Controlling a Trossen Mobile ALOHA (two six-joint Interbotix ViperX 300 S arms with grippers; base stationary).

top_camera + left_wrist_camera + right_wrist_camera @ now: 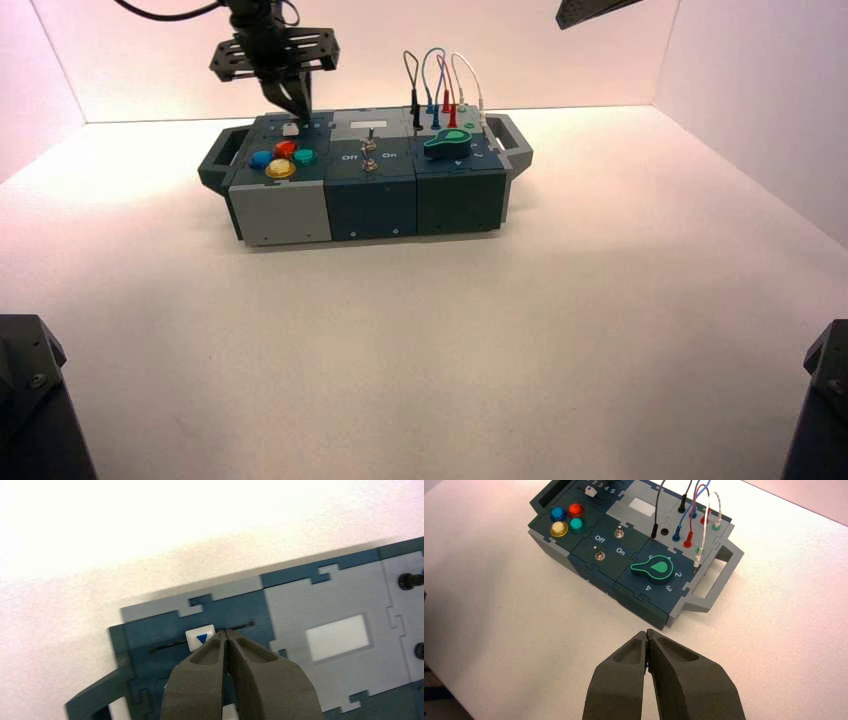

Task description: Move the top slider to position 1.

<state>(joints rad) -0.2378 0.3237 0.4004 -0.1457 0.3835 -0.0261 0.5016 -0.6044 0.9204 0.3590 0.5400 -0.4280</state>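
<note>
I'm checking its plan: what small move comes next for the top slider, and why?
Probably nudge the left gripper toward the box's left handle: its closed tips are beside the white knob, on the side away from that handle, and slot remains ahead. The right gripper waits before the box.

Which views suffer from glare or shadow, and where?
High view: glare whitens the table left of the box; a thin shadow lies along its front. Left wrist view: the surface beyond the box is nearly blown out. Right wrist view: a dark shadow at the left edge.
</note>
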